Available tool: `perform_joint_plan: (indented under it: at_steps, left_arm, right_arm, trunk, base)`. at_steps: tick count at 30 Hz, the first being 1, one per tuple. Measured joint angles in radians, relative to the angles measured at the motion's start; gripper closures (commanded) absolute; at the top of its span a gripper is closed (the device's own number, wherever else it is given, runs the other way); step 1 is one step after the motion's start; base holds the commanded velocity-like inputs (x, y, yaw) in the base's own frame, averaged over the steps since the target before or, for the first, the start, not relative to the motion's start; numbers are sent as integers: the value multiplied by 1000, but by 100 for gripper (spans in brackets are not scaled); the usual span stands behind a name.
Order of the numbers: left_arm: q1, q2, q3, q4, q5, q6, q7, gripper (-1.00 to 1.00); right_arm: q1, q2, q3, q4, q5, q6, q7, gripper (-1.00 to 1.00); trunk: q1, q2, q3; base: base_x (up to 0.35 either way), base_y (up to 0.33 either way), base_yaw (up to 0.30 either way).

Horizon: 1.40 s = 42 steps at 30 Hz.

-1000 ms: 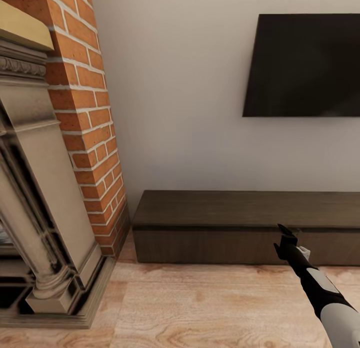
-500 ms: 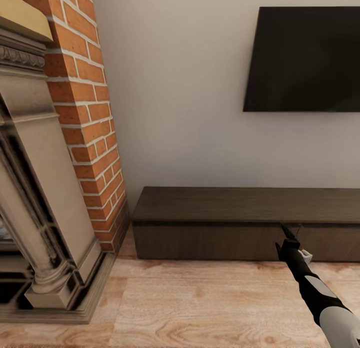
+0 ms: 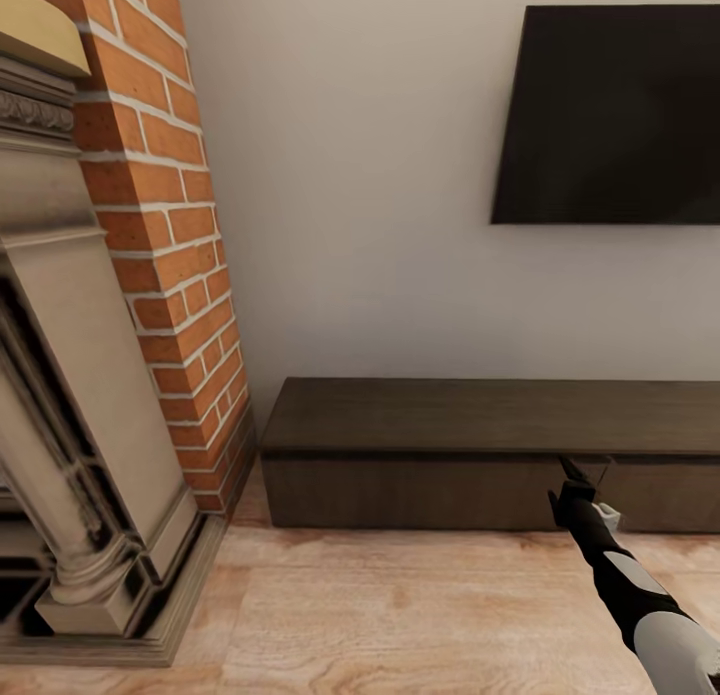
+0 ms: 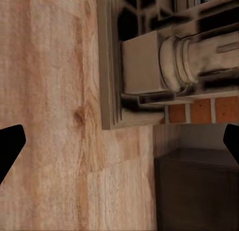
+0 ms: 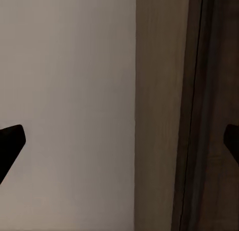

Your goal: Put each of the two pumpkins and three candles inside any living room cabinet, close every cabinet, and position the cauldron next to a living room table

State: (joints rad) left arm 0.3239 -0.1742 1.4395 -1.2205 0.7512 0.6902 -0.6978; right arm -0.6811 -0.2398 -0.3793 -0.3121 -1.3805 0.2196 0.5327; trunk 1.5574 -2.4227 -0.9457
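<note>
A pale wall [image 3: 360,225] fills the head view, a black television [image 3: 610,115] mounted upper right and a brick chimney [image 3: 170,275] with carved fireplace surround [image 3: 60,425] at left. The low dark-brown cabinet [image 3: 450,450] runs along the lower right, its fronts apparently shut. The right gripper [image 3: 578,475] reaches to the cabinet's front edge at lower right, fingertips spread wide, holding nothing. The left gripper [image 4: 119,143], wide open and empty, hangs over the plank floor [image 4: 50,116].

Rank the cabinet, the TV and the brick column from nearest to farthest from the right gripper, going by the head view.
1. cabinet: directly at the right gripper, by its upper front edge.
2. TV: on the wall above the gripper.
3. brick column: far off to the left, beside the fireplace surround.
</note>
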Motion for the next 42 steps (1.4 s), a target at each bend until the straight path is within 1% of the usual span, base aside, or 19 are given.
perform_joint_plan:
  at_steps: [1,4,8,9,11,14,16,19,42]
  left_arm:
    - [0,0,2,3,-11,-6,-10,-100]
    - [0,0,4,6,-21,-9,-20,-100]
    - [0,3,13,8,-21,4,-27,-100]
    - [0,3,18,8,-20,10,-28,-100]
    - [0,5,29,8,-19,23,-29,-100]
    - [0,6,68,-1,-14,47,-31,-100]
    - [0,5,73,-3,-13,49,-31,-100]
    - [0,5,77,-5,-12,51,-32,-100]
    - [0,3,78,-6,-11,55,-32,-100]
  right_arm:
    - [0,2,0,2,0,-1,-2,-100]
    - [-1,4,0,4,0,-1,-4,-100]
    - [-1,5,1,5,0,-2,-5,-100]
    - [-1,5,1,5,-1,-2,-5,-100]
    - [-1,5,0,5,-1,-2,-4,-100]
    - [-1,5,-1,2,-2,-4,1,-100]
    - [-1,5,-1,-2,-2,-4,4,-100]
    - [-1,3,-3,-5,-4,-4,6,-100]
    - [-1,2,-3,-6,-3,-4,4,-100]
  trunk:
    - [0,0,0]
    - [0,0,0]
    - [0,0,0]
    - [4,-7,-3]
    - [12,-21,-9]
    - [23,-42,-19]
    - [31,-56,-25]
    - [43,-77,-34]
    - [53,-82,-123]
  base:
    - [193,0,0]
    - [126,0,0]
    - [58,0,0]
    - [32,0,0]
    - [21,0,0]
    - [6,0,0]
    - [2,0,0]
    - [0,0,0]
    - [0,0,0]
